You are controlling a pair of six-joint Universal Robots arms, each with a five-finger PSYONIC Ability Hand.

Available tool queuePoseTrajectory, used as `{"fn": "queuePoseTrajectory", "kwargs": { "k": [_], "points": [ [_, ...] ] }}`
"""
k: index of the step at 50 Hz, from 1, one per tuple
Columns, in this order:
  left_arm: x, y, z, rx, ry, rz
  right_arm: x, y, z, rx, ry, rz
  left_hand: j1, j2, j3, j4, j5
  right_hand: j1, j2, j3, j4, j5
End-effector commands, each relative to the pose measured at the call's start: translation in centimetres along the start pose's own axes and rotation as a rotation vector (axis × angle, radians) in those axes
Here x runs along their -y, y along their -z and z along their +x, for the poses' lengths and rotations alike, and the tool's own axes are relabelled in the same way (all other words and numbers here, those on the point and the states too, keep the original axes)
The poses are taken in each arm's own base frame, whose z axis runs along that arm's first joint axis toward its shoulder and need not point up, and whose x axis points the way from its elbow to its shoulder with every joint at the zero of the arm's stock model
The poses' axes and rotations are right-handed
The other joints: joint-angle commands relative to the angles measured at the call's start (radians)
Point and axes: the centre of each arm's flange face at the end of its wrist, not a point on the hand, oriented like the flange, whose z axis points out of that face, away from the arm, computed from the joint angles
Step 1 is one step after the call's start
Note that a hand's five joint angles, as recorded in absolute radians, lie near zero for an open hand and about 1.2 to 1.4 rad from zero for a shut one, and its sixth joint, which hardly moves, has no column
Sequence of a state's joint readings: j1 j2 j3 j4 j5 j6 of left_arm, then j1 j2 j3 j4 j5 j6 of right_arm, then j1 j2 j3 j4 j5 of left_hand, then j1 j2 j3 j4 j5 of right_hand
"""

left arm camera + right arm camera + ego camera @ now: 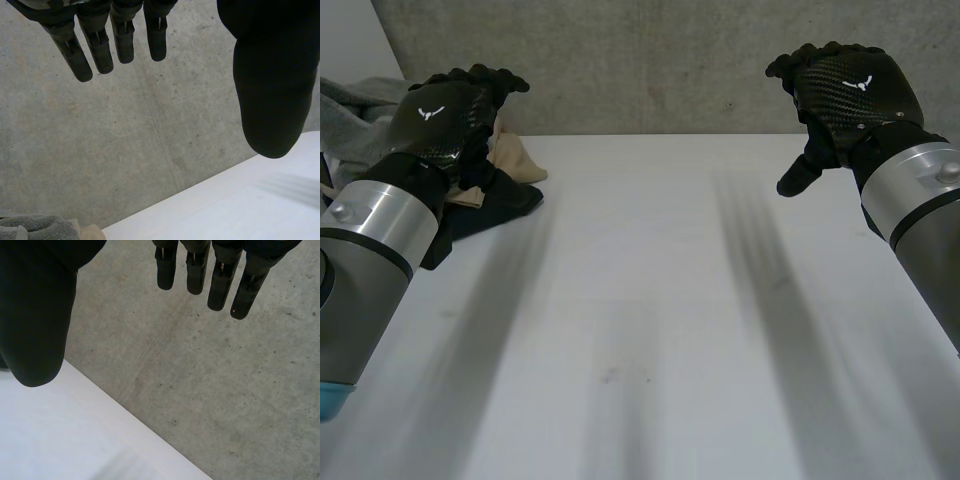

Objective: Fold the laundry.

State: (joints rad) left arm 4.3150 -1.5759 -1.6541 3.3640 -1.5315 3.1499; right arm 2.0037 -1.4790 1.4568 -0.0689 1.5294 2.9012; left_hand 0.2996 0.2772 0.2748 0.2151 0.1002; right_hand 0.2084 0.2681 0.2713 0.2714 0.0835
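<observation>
A heap of laundry lies at the table's far left: a black garment, a beige piece and a grey cloth. My left hand hovers above that heap, open, with straight fingers and thumb holding nothing. The grey cloth and beige piece also peek in below it. My right hand is raised over the table's far right, open and empty, fingers straight and thumb apart.
The white table stretches bare between the two arms. A grey concrete floor shows beyond its far edge.
</observation>
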Motion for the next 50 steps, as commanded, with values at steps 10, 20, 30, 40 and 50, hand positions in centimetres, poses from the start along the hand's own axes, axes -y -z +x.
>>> {"fn": "queuePoseTrajectory", "kwargs": {
  "k": [10, 20, 30, 40, 50],
  "points": [
    [0.9, -0.6, -0.4, 0.012, -0.027, 0.033, -0.1, 0.0, 0.0, -0.001, 0.0, -0.004, -0.124, -0.102, -0.099, -0.04, -0.099, -0.034, -0.094, -0.097, -0.097, -0.083],
    [-1.0, -6.4, -7.1, 0.193, -0.323, 0.02, -0.1, 0.0, 0.0, -0.002, 0.002, -0.006, -0.121, -0.099, -0.096, -0.037, -0.096, -0.034, -0.094, -0.097, -0.097, -0.083],
    [-7.6, -13.7, -17.2, 0.415, -0.689, -0.08, -0.2, 0.1, -0.1, 0.002, 0.003, -0.01, -0.104, -0.081, -0.079, -0.019, -0.079, -0.034, -0.094, -0.097, -0.097, -0.083],
    [-10.4, -16.3, -19.3, 0.454, -0.811, -0.043, -0.4, 0.2, -0.2, 0.005, 0.007, -0.017, 1.094, 1.117, 1.119, 1.179, 1.119, -0.034, -0.094, -0.097, -0.097, -0.083],
    [-3.1, -13.4, -9.0, 0.3, -0.594, 0.165, -0.3, 0.2, -0.1, 0.004, 0.009, -0.012, 1.097, 1.119, 1.121, 1.181, 1.122, -0.034, -0.094, -0.097, -0.097, -0.083]
  ]
}}
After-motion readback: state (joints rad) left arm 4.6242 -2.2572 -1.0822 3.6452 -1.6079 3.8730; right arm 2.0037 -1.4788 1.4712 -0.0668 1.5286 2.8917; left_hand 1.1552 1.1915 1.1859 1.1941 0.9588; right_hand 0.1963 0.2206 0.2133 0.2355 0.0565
